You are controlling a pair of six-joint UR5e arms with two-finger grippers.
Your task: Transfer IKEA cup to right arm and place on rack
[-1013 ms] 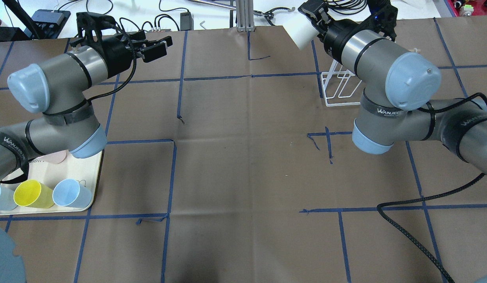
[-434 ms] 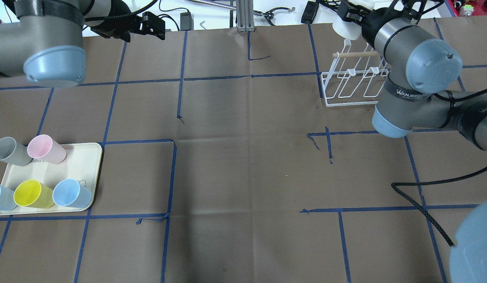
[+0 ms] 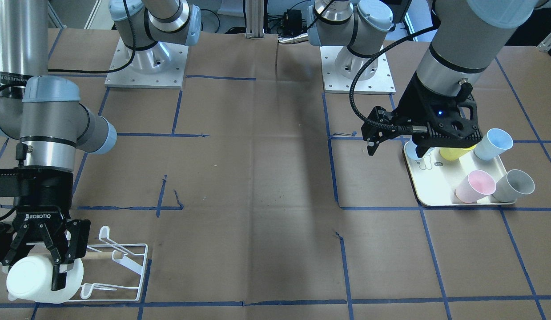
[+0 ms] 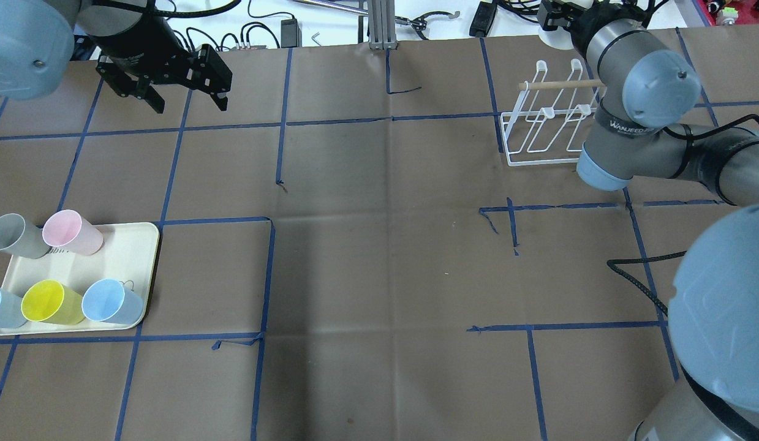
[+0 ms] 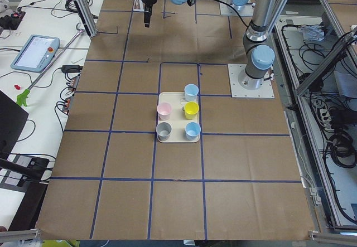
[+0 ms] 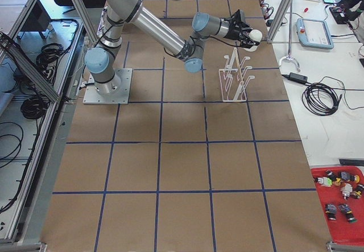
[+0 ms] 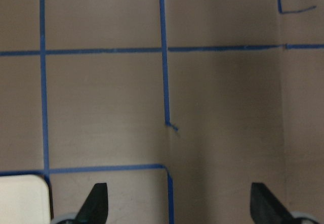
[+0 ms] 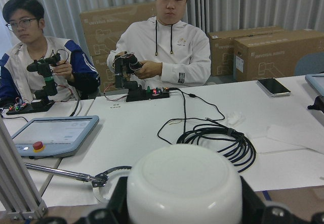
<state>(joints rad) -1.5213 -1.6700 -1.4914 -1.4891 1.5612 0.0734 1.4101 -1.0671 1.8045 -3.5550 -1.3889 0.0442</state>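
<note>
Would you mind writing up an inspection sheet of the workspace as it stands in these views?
Surface: table covered in brown paper with a blue tape grid.
Job's things: white cup held at the end of the rack, not yet on a prong; the rack's prongs are bare.
Clutter: cream tray carrying a pink cup, a grey cup, a yellow cup and two blue cups.
Grippers: right gripper shut on the white cup; left gripper open, empty, above the table.
Cables: black braided cable loops to the left gripper; coil of cables on the desk.
Surroundings: two people seated at the desk; cardboard boxes behind.
</note>
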